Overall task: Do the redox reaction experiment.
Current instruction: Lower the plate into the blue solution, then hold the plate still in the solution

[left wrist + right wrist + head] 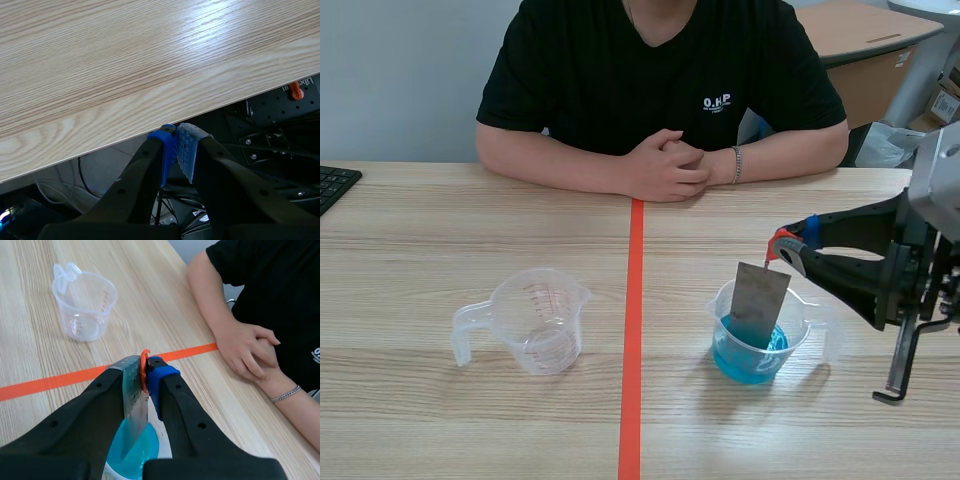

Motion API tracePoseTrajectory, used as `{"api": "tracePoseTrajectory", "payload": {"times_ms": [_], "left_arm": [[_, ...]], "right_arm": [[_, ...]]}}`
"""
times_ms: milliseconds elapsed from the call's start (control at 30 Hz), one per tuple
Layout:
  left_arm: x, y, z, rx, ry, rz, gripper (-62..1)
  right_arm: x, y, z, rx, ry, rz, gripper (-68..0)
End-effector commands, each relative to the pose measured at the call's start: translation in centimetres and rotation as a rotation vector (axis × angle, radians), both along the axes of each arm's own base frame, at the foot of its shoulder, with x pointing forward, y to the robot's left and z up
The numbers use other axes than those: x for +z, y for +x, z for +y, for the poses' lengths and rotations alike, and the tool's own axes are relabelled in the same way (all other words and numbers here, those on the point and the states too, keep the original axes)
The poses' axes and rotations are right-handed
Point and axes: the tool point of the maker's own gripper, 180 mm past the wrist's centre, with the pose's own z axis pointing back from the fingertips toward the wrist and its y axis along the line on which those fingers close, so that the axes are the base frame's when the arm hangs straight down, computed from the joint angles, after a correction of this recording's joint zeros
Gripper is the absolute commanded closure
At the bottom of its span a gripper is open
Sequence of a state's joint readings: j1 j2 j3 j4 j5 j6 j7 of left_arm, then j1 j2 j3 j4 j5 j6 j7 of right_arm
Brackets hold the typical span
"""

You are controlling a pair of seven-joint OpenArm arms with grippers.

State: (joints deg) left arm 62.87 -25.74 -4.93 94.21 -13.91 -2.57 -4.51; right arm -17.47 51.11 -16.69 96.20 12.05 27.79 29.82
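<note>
Over to the right of the orange tape line (633, 330), the grey metal strip (760, 300) stands tilted in the clear cup (800, 312). Its lower end is dipped in the blue liquid (745, 365), and the right gripper (782, 248) has its fingers clamped on the red clip at the strip's top edge. An empty measuring cup (535, 320) sits well apart on the line's other side, a person rests clasped hands (665, 165) on the table (420, 420), and the left gripper (177, 145) hangs just off the table's edge, pads pressed together on nothing.
</note>
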Motion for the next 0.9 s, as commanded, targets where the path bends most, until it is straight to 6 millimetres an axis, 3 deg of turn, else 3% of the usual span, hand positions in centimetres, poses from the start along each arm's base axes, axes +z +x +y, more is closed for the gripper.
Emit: {"api": "tracePoseTrajectory", "payload": {"times_ms": [0,367,867], "left_arm": [[0.3,0.2,0.0,0.002,-0.002,-0.014,-4.1],[0.2,0.2,0.0,0.003,-0.001,-0.012,-4.1],[0.2,0.2,0.0,0.003,-0.001,-0.012,-4.1]], "right_arm": [[0.8,0.4,0.0,0.015,0.013,-0.029,-1.5],[-1.1,0.3,-0.1,0.024,-0.013,0.013,-1.5],[-1.0,0.3,0.0,0.029,-0.006,0.01,-1.5]]}}
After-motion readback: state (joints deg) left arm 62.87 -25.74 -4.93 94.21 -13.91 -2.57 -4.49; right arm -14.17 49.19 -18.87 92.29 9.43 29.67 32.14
